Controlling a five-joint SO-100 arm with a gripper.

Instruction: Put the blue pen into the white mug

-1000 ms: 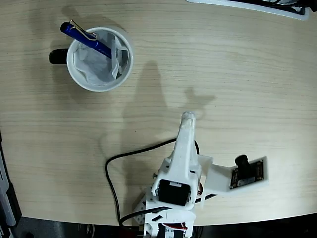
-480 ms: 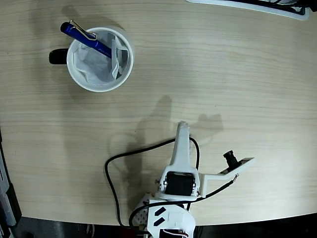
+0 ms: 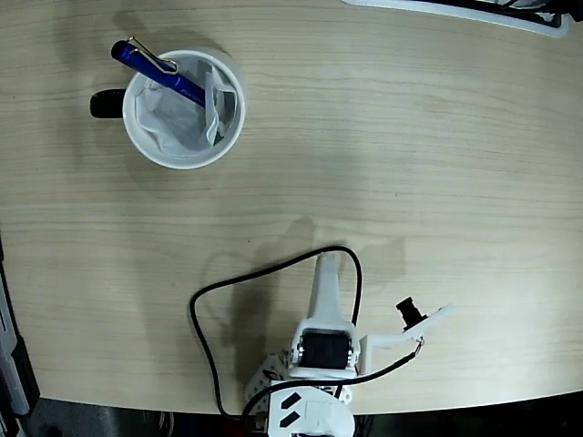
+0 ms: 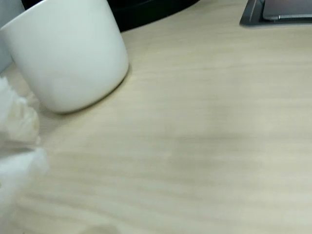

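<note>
The white mug [image 3: 184,109] stands at the upper left of the fixed view, its black handle [image 3: 107,103] pointing left and crumpled white paper inside. The blue pen [image 3: 157,73] leans in the mug, its capped end with the silver clip sticking out over the upper-left rim. My gripper [image 3: 325,262] is far from it at the bottom centre, folded back over the arm's base; its fingers form one narrow white wedge with nothing in them. In the wrist view the mug [image 4: 68,53] fills the upper left, the pen is hidden, and a blurred white finger [image 4: 17,146] shows at the left edge.
A black cable [image 3: 205,314] loops on the wooden table [image 3: 410,164] left of the arm. A white-edged dark object [image 3: 474,9] lies along the table's top edge; in the wrist view a grey flat device [image 4: 278,12] sits at the top right.
The arm has pulled back toward the bottom edge, its tip moving down and away from the mug, and the wrist camera bracket has swung lower. Pen and mug have not moved.
</note>
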